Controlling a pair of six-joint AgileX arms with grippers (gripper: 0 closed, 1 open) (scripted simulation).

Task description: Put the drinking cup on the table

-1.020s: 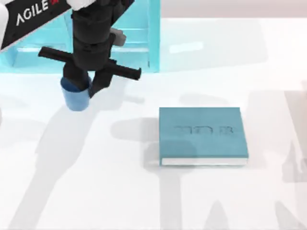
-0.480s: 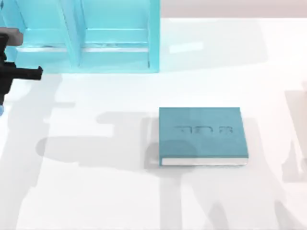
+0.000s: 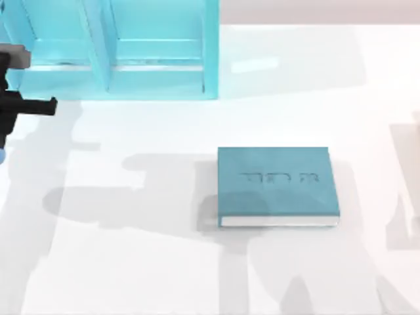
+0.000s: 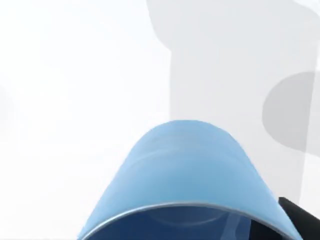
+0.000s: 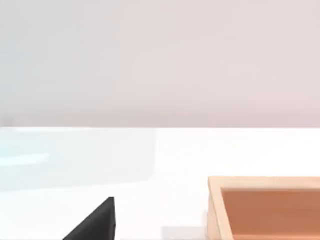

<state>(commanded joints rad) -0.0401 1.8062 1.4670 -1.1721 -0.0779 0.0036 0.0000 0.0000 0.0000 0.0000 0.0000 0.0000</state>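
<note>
Top view: left tool [image 3: 5, 125] sits at the far left edge of the bench [image 3: 164, 262], just in front of the light-blue shelf unit [image 3: 157, 52]. A sliver of blue below the black body at the frame edge is prob. the drinking cup [image 3: 2, 155]. Teal book [image 3: 277, 186] lies flat mid-bench, well apart to the right and not involved. Right arm is parked off the right side.

Left wrist view: cup [image 4: 185, 175] sits right up against the cam, open rim nearest, closed base pointing away at bare white bench. So its long axis runs w/ the tool's approach line, straight down toward the surface. A dark bit of finger [image 4: 300, 220] touches the rim at one side; I read the tool as clenched on the cup, carrying it. Can't tell if the base touches the bench yet; it looks to hang clear above it.

Right wrist view: bench, a pale wall, an orange-brown wooden box [image 5: 265, 207] nearby, a black wedge at the lower edge. Can't tell the right tool's state.

Coming move turns on one thing: bench lies directly under the cup base, cup upright, so a straight descent then release should do it.
</note>
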